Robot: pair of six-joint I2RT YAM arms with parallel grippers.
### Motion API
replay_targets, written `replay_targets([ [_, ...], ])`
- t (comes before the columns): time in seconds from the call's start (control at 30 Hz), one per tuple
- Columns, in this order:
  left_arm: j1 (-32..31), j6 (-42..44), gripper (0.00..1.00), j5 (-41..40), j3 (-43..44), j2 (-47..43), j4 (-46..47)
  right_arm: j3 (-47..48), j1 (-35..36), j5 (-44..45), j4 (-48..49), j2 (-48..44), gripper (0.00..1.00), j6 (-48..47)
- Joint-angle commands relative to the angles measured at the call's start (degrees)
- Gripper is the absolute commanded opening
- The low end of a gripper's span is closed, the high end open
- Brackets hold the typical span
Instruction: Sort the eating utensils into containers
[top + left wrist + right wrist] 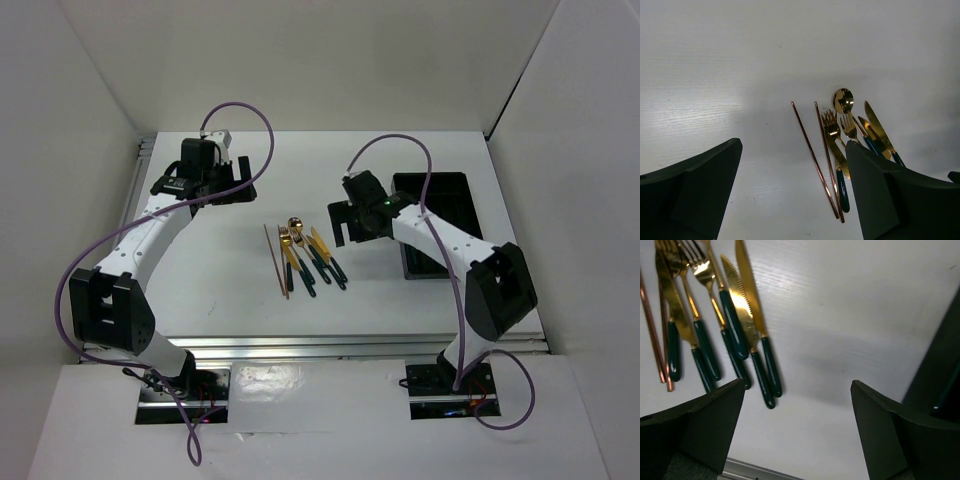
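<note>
While the left claw (234, 188) and right claw (343, 222) both hang spread and empty, the utensils (305, 258) lie bunched between them, handles near; right claw is closer; tray (450, 195) sits right.

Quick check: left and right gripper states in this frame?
Left gripper: open, holding nothing.
Right gripper: open, holding nothing.

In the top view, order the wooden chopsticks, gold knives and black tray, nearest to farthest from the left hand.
1. Thin brown wooden chopsticks, centre-left, nearest the left hand.
2. Gold knives with teal handles, just right of them.
3. Black rectangular plastic tray, far right.
</note>
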Motion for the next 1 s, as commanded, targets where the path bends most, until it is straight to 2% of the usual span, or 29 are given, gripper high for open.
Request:
replay_targets([
  [0.0, 0.2, 0.7, 1.00, 0.3, 2.4, -0.4, 1.1, 2.6, 2.4, -2.4, 5.1, 0.2, 0.93, 1.7],
  [0.03, 0.2, 0.7, 1.00, 0.3, 2.4, -0.9, 1.1, 2.1, 3.4, -3.0, 5.9, 0.2, 0.82, 1.7],
  [0.17, 0.2, 0.7, 1.00, 1.4, 1.8, -0.9, 1.1, 0.8, 4.7, -5.9, 9.6, 1.1, 0.60, 1.2],
  [0.3, 0.2, 0.7, 1.00, 1.4, 1.8, -0.9, 1.1, 1.5, 6.9, -6.5, 10.6, 5.0, 0.54, -0.3],
  [0.63, 0.2, 0.7, 1.00, 1.4, 1.8, -0.9, 1.1, 4.5, 8.1, -9.1, 12.4, 11.8, 0.51, -1.3],
  [0.97, 0.2, 0.7, 1.00, 1.4, 1.8, -0.9, 1.1, 6.9, 8.1, -9.2, 12.4, 17.2, 0.41, -2.0],
])
